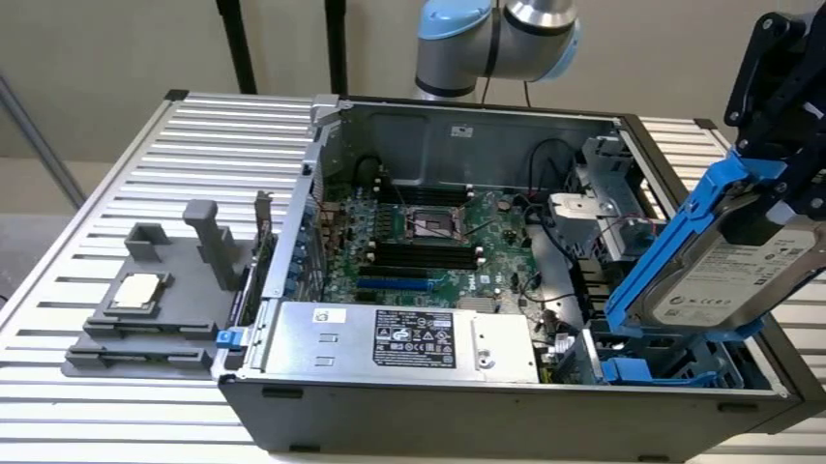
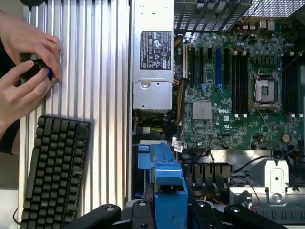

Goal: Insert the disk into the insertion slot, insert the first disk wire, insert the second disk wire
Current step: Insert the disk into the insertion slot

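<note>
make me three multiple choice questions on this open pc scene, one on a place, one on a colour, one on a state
1. Where is the disk?
A. on the grey tray
B. in the air over the case, at the exterior view's right
C. on the keyboard

2. What colour is the disk's carrier frame?
A. red
B. yellow
C. blue

3. What state is the claw in?
A. shut on the disk
B. open and empty
C. shut on a cable

Answers:
1 B, the disk hangs tilted above the open case on that side.
2 C, bright blue plastic rims the drive.
3 A, the claw grips the disk's upper end and holds it off the case.
</note>
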`<state>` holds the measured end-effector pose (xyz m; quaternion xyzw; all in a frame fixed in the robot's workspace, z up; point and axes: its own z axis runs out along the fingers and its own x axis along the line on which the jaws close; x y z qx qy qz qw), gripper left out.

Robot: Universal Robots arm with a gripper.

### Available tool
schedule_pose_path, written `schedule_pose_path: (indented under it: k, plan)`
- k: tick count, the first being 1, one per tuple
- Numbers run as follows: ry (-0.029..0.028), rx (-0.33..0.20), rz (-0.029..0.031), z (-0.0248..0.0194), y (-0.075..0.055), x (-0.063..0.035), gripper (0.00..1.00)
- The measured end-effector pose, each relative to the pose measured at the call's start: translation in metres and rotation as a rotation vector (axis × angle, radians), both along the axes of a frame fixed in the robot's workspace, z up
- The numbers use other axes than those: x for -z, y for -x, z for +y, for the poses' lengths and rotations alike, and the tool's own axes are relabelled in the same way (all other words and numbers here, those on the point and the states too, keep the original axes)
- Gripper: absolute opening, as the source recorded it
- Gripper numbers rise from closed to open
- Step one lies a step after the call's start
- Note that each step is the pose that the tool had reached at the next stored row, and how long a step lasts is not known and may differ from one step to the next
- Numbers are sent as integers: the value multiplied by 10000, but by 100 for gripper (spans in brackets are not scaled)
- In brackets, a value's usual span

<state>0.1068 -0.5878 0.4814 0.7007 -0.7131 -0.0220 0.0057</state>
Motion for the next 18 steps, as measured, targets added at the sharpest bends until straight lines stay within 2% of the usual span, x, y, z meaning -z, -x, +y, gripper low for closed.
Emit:
schedule_pose_path:
  k: [3,7,12,15,18]
  plan:
    - [-58,1,0,0,-43,34,32]
    - [-228,-1,0,-13,-50,73,32]
    - [-363,-2,0,-88,-56,138,32]
    - [-401,-3,-6,-111,-57,179,32]
    - [-398,-4,-26,-112,-57,183,32]
